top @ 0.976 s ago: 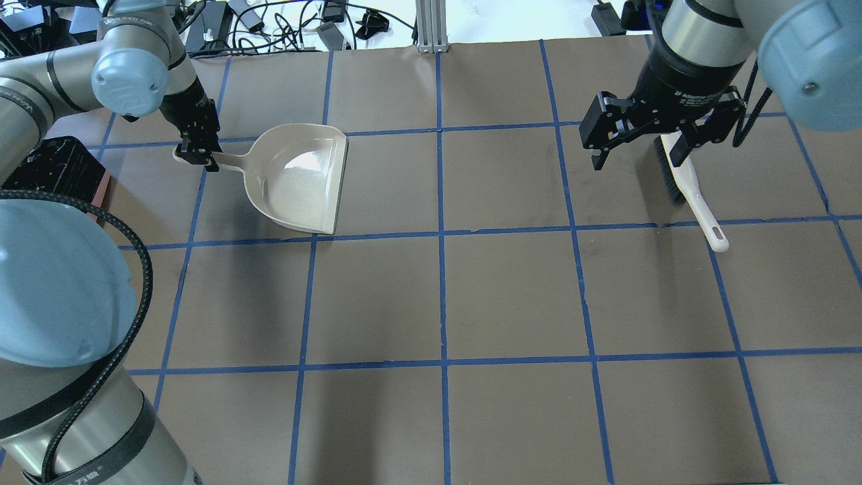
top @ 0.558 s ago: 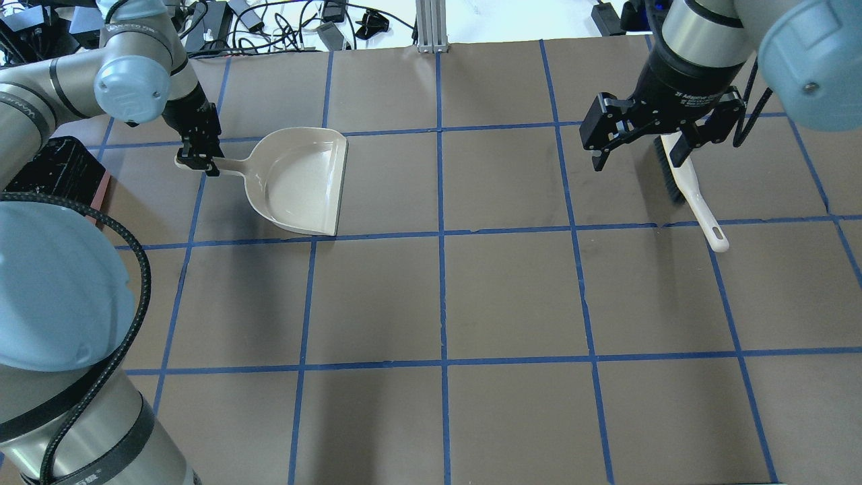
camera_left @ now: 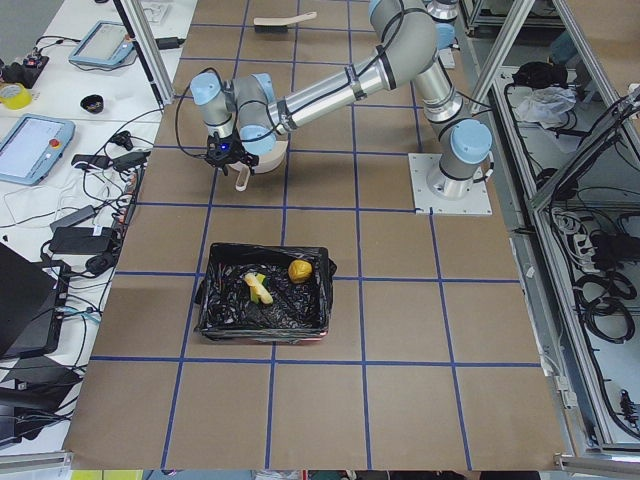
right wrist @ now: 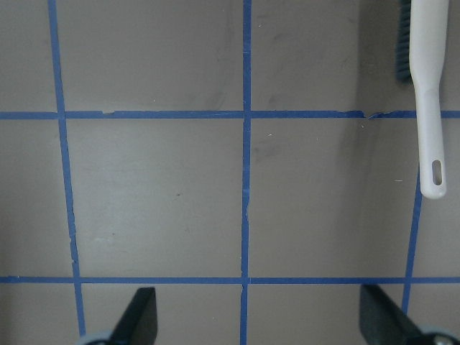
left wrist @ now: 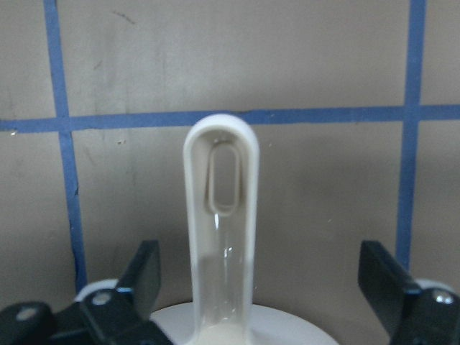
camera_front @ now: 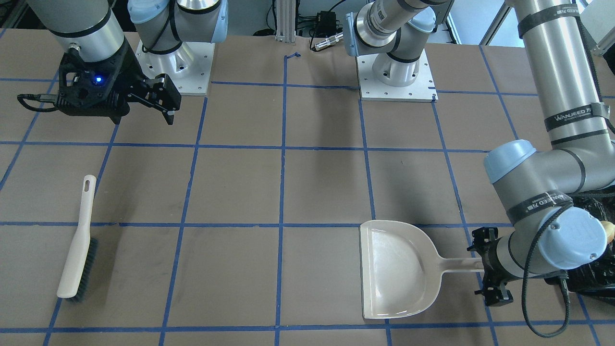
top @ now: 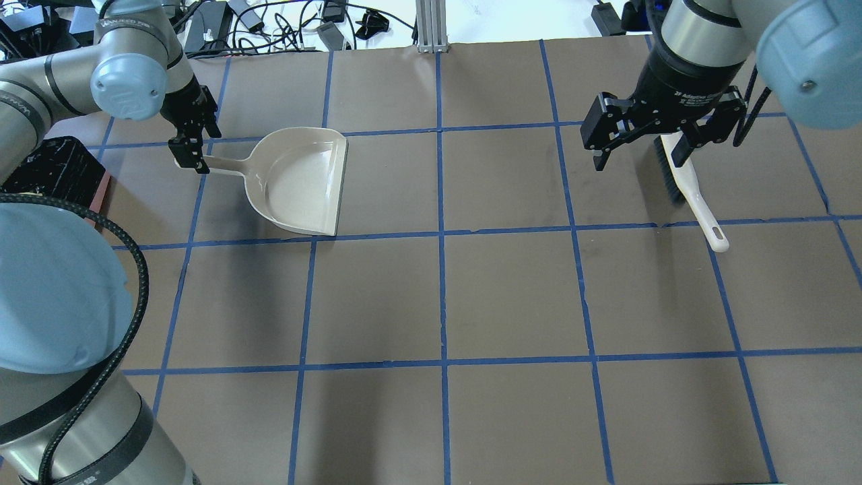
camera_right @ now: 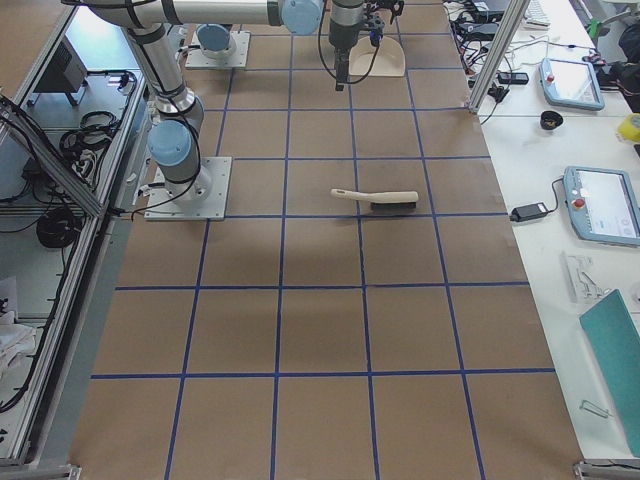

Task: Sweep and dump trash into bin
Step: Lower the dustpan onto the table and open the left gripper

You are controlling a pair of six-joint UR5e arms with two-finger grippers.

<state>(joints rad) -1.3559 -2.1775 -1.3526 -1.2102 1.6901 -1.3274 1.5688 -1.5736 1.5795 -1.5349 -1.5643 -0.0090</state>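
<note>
**Trash is in the bin: lift the left arm clear of the dustpan**

Overhead, your left gripper [top: 190, 155] sits at the tip of the dustpan [top: 300, 182], which lies flat on the table [top: 512, 289]. Your right gripper [top: 636, 158] hangs over the brush [top: 687, 188], spread wide and carrying nothing.

From the front-facing camera, the pan's bowl shows nothing in it. The brush rests on its bristles, well apart from the pan.

From the left-end camera, the bin [camera_left: 215, 300] stands well apart from the pan, nearer the camera. The golden-brown lump [camera_left: 298, 271] and the pale rind [camera_left: 260, 290] lie inside it on the black bag. The sponge piece is too small to make out. I judge that the sweeping and dumping are done and only the withdrawal is left.

On the left wrist camera, the handle [left wrist: 221, 215] runs up the middle between the fingers [left wrist: 144, 269]. They stand far apart with open table on both sides, so nothing is gripped. Raise the arm straight up and keep the handle centred. Any sideways drift could let a finger catch the handle and drag the pan.

On the right wrist camera, the fingertips are wide apart over bare table, with the brush at the upper right, untouched.
</note>
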